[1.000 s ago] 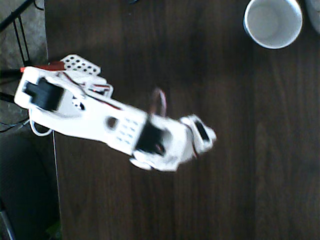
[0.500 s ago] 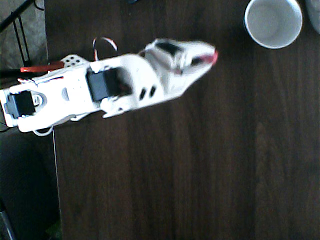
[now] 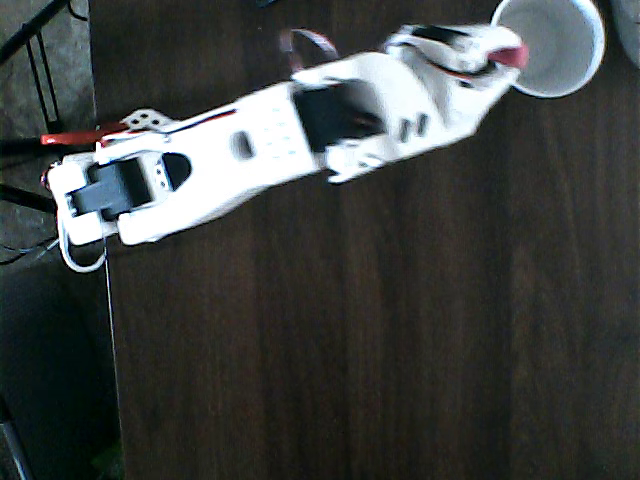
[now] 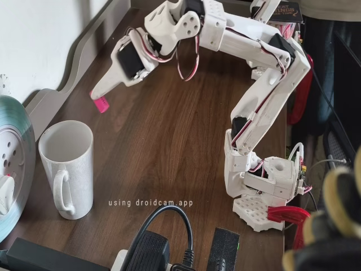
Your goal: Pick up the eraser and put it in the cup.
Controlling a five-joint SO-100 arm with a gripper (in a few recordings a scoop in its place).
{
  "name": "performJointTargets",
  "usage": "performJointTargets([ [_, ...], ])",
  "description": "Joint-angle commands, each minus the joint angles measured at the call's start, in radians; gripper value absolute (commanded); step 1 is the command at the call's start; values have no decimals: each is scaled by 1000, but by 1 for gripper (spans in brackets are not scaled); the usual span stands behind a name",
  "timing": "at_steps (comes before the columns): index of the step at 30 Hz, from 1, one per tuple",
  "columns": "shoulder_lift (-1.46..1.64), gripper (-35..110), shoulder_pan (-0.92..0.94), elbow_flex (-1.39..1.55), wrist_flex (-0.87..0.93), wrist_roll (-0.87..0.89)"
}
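My white gripper [image 3: 500, 55] is shut on the eraser [image 3: 513, 55], a small pink-red block that sticks out past the fingertips. From overhead the eraser hangs right at the left rim of the white cup [image 3: 560, 40] in the top right corner. In the fixed view the gripper [image 4: 101, 95] points down and to the left with the eraser [image 4: 101, 104] at its tip. There it is in the air above the table, up and to the right of the cup [image 4: 66, 164], a white mug with a handle standing upright.
A pale sliver of another vessel [image 3: 630, 30] lies right of the cup. A large round disc [image 4: 11, 164] leans beside the mug. A black power adapter and cable [image 4: 152, 248] sit at the table's near edge. The red clamp [image 4: 287, 214] holds the arm's base.
The arm has swung from the table's middle up and to the right in the overhead view, carrying the eraser to the cup's left rim.
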Motion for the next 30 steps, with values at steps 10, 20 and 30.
performJointTargets([
  [10,-233,0,54,-242,5,6],
  [20,-367,0,-61,-318,0,9],
  [30,-446,6,-69,-376,-15,49],
])
